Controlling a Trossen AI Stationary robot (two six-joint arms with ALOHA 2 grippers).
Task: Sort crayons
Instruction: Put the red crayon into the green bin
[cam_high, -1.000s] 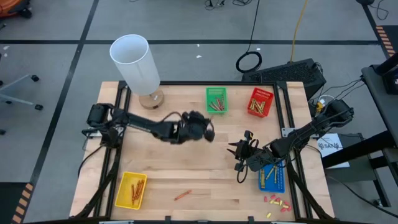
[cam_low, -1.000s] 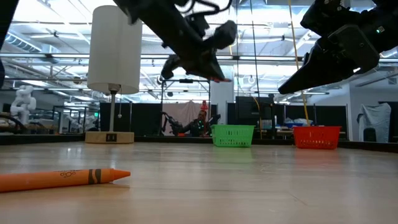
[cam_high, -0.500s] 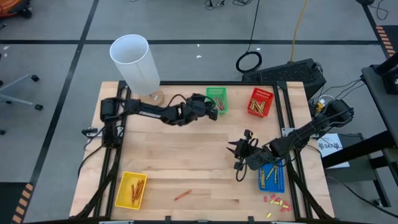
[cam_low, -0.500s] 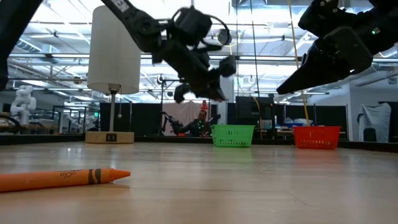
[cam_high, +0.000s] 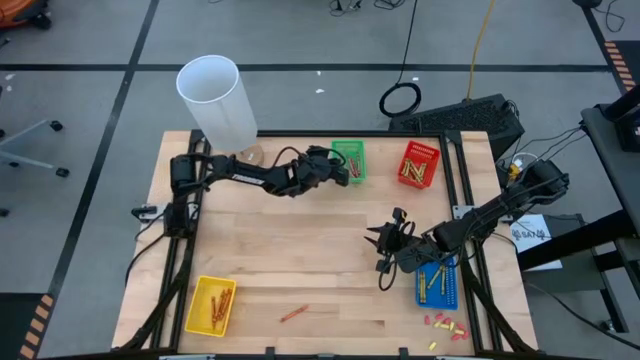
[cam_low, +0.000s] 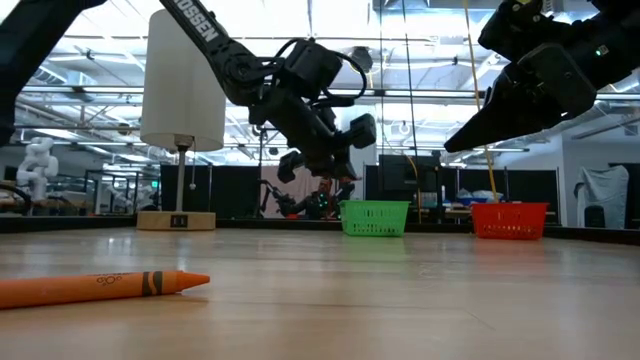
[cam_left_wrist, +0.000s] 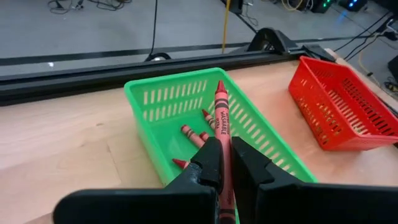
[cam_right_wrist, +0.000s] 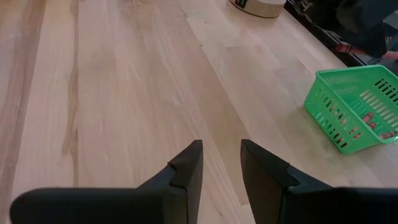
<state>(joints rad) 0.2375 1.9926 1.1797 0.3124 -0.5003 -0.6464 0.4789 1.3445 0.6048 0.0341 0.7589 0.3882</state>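
Note:
My left gripper (cam_high: 335, 172) hangs over the near-left rim of the green basket (cam_high: 348, 160) at the table's far side, shut on a red crayon (cam_left_wrist: 221, 115). Several red crayons (cam_left_wrist: 193, 134) lie on that basket's floor. An orange crayon (cam_high: 293, 313) lies flat near the table's front edge and shows large in the low view (cam_low: 100, 287). My right gripper (cam_high: 385, 250) waits open above the table at the right, beside the blue basket (cam_high: 437, 283), with nothing between its fingers (cam_right_wrist: 186, 165). My left gripper pinches the red crayon's rear half (cam_left_wrist: 222, 142) between its two fingers (cam_left_wrist: 210, 163). The crayon lies along the fingers, its pointed tip (cam_left_wrist: 219, 86) sticking out past them. The fingers slant down from the table's left. The crayon is lifted clear, above the green basket's inside.
A white cylinder on a round wooden base (cam_high: 212, 100) stands at the far left. A red basket (cam_high: 419, 165) with crayons sits right of the green one; a yellow basket (cam_high: 211, 305) is at the near left. Small red and yellow bits (cam_high: 445, 325) lie at the near right.
My left gripper has carried the red crayon from over the table's middle toward the far edge and a little to the right, sinking somewhat, until it stands at the green basket. It stays shut on the crayon.

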